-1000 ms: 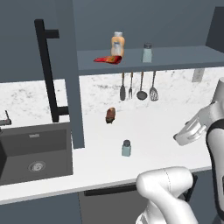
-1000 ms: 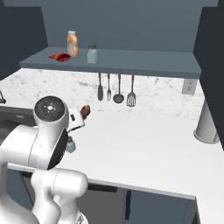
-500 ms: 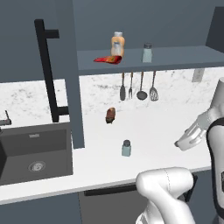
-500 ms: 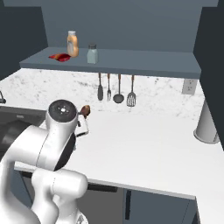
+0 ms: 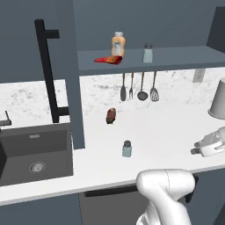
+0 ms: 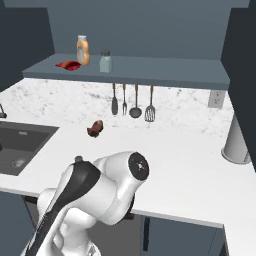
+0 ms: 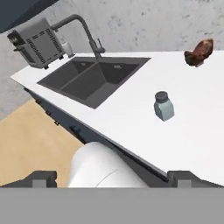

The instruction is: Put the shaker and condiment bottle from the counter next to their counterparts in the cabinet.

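The shaker [image 7: 163, 105] stands upright on the white counter [image 7: 131, 105], right of the sink; it also shows as the shaker [image 5: 127, 149] near the front edge. My gripper [image 7: 113, 177] is open and empty, its fingertips [image 7: 41, 177] wide apart, some way from the shaker. My hand [image 5: 210, 143] hovers low over the counter's right front. The red item [image 5: 108, 60] lies on the cabinet shelf [image 5: 180, 58], touching or just beside the orange white-capped bottle [image 5: 117, 44]. A second shaker [image 5: 148, 53] stands further right on that shelf.
A brown lump [image 5: 111, 115] lies on the counter behind the shaker. The dark sink [image 5: 35, 154] with its faucet [image 7: 85, 30] is to the left, a toaster [image 7: 37, 41] beyond it. Utensils [image 5: 142, 85] hang under the shelf. The cabinet door [image 5: 72, 79] stands open. A grey cylinder [image 5: 218, 99] stands far right.
My hand has dropped lower and further right over the counter's front, and the arm has swung across the right base view. The gripper stays open. Nothing else moved.
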